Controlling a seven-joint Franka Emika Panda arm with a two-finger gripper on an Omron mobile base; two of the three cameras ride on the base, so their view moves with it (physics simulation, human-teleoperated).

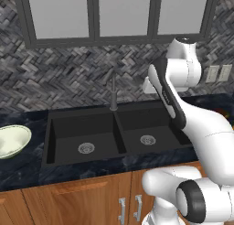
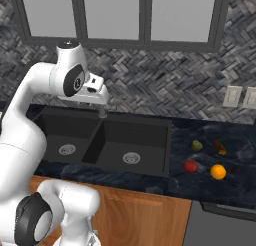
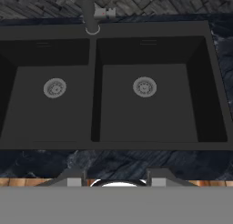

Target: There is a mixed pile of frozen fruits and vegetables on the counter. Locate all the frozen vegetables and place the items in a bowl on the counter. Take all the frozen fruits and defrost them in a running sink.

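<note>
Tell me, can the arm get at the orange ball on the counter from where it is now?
Probably yes. The orange ball lies in the open on the counter right of the sink, with nothing over it. The red item sits beside it, apart. The gripper hangs above the sink.

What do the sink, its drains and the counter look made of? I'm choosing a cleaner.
Sink: matte black, perhaps composite; no shine. Drains: grey metal, slotted. Counter: dark blue-black stone, with pale marbled veins and some gloss.

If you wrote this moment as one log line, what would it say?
gripper: open, empty, above sink | bowl: empty | four food pieces: on counter right of sink
</note>
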